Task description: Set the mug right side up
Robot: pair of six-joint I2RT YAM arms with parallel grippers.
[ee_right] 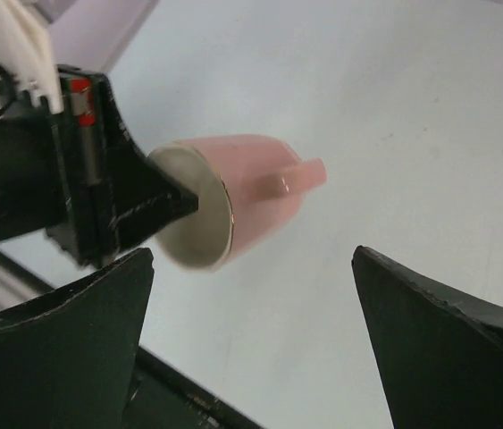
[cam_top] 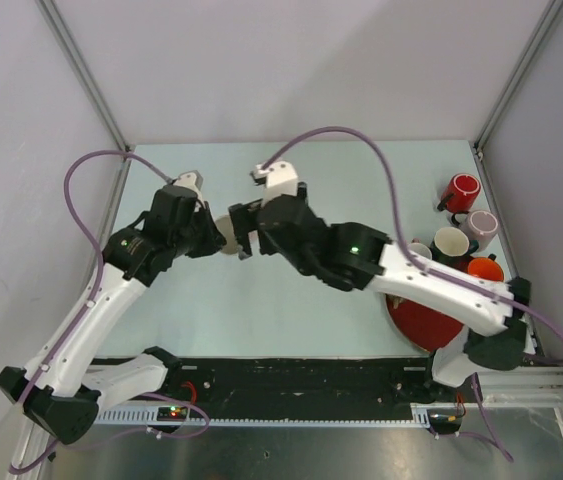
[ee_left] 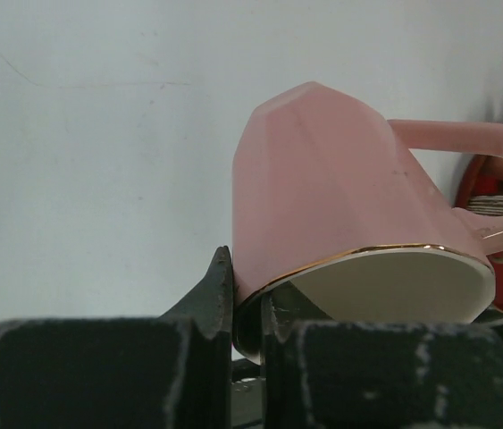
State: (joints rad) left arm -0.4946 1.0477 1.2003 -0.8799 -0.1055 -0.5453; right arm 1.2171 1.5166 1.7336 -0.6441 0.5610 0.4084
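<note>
**One pink mug, pinched by its rim**

My left gripper [ee_left: 244, 279] is pinching the pink china mug with flat sides and a gold rim [ee_left: 340, 179]. Its fingers [ee_left: 218, 290] squeeze the thin wall right at the rim, one inside and one outside. The mug lies on its side between my two grippers, over the middle of the pale table [cam_top: 361, 180]. It looks to be up in the air, not resting on the table. Its open mouth faces my left gripper. Its handle [ee_right: 309, 174] sticks out to one side.

My right gripper [ee_right: 253, 253] has its jaws spread wide and holds nothing. It points at the mug, near it but not touching.

I think this mug is hard and shiny, so it is slippery. It will not bend. If it drops, it may chip or break. It does not look heavy, but a pinch on the rim is a small hold, so the mug could swing or slide out. A better hold, I think, is across the body on two flat sides, away from the handle. Then the mouth can be turned to face up.
</note>
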